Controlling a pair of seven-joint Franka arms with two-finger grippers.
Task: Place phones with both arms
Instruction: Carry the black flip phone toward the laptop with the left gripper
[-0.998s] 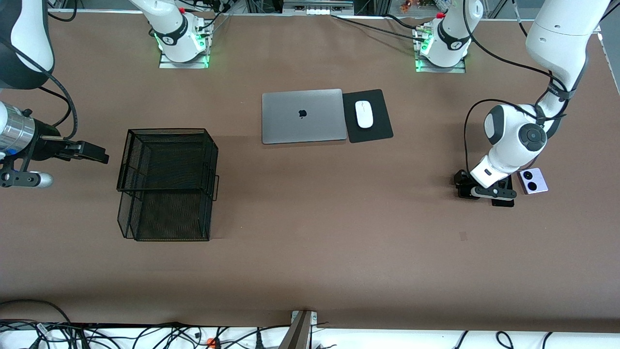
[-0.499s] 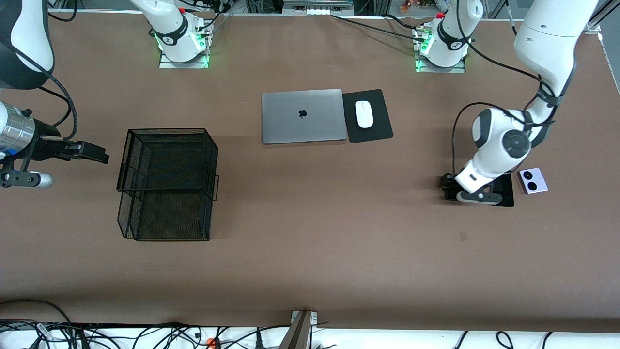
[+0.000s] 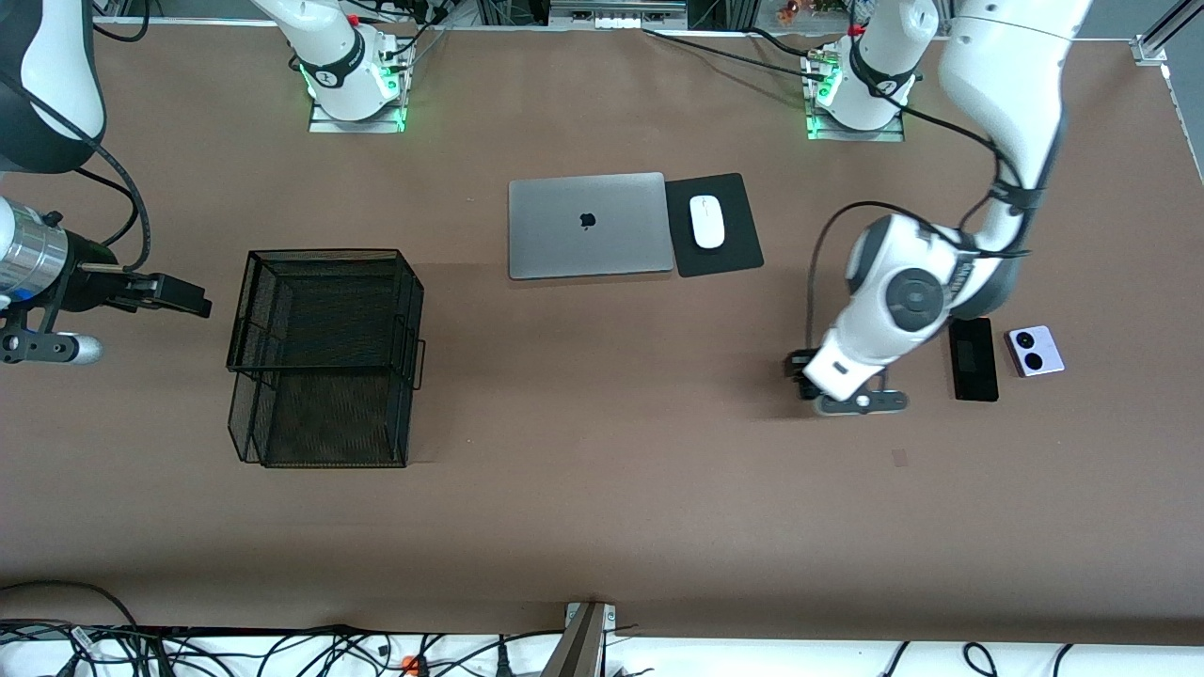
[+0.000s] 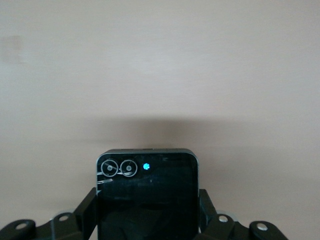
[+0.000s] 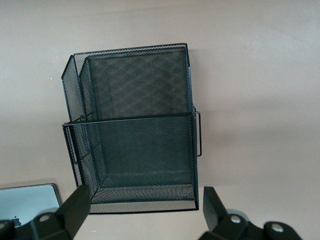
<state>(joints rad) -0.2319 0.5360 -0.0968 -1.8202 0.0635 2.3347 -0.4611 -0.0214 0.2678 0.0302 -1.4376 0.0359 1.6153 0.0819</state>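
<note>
left gripper [image 3: 801,374] carried square black phone [image 4: 146,197] off, seemingly over bare table [image 3: 602,527].

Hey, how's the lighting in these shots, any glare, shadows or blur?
Front view: even light, green glow at both arm bases, soft shadow beside the mesh basket. Left wrist view: hazy, with a broad shadow on the table above the black phone, whose glass shows a blue glint. Right wrist view: sharp, basket weave clear.
</note>
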